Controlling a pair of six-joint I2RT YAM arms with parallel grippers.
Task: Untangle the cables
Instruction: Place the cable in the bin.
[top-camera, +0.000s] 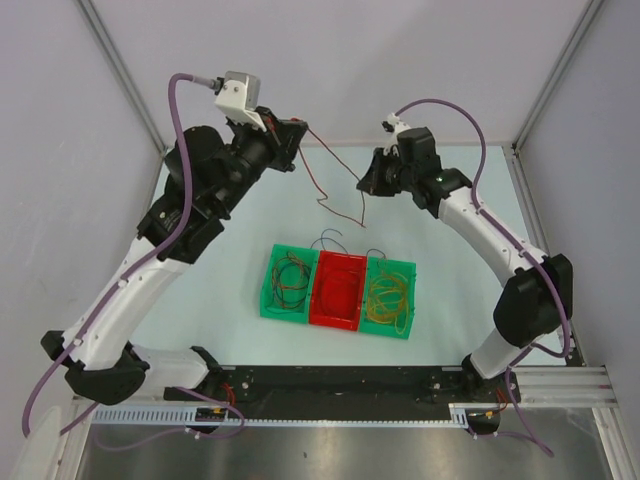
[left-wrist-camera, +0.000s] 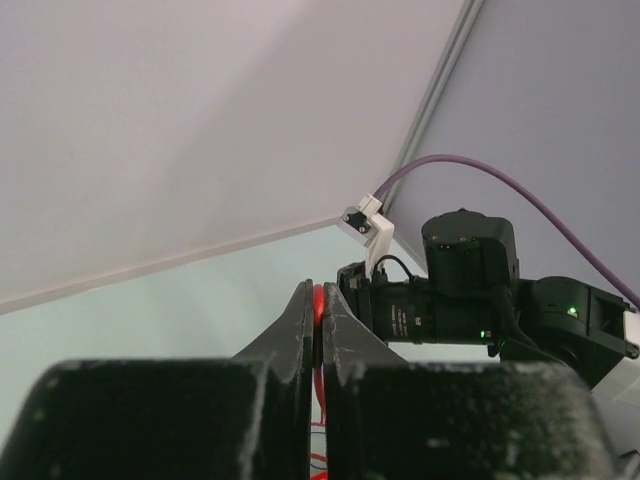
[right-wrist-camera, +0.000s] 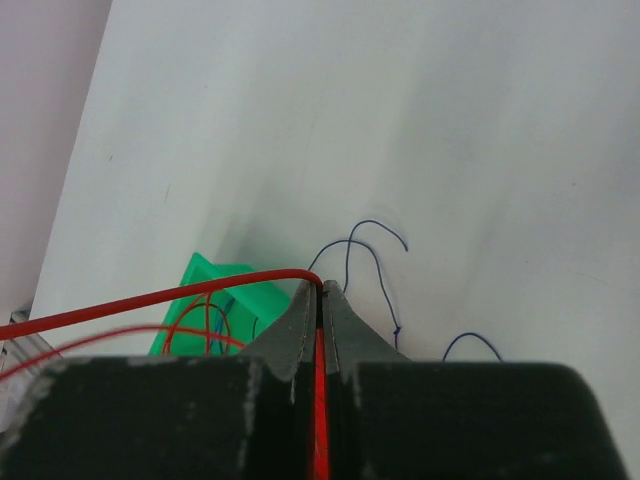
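Left gripper (top-camera: 298, 132) is clenched on a red cable (top-camera: 335, 165), held high over the far part of the table (top-camera: 230, 330). Its wrist view shows the fingers (left-wrist-camera: 290, 335) pressed together with a sliver of red between them. Right gripper (top-camera: 366, 182), raised near it, pinches the same red cable, which in the right wrist view runs straight into the closed jaws and bends off to the left. Between the two grippers the cable sags in a loose zigzag above the table.

Nearer the arm bases, three bins stand side by side, touching:
- the left green bin (top-camera: 268, 305) holds a tangle of darker cables (top-camera: 290, 275)
- the red bin (top-camera: 330, 320) is in the middle
- the right green bin (top-camera: 385, 330) holds coiled yellow-orange cables (top-camera: 388, 295)

Thin blue cables (top-camera: 328, 240) lie on the table just behind the bins
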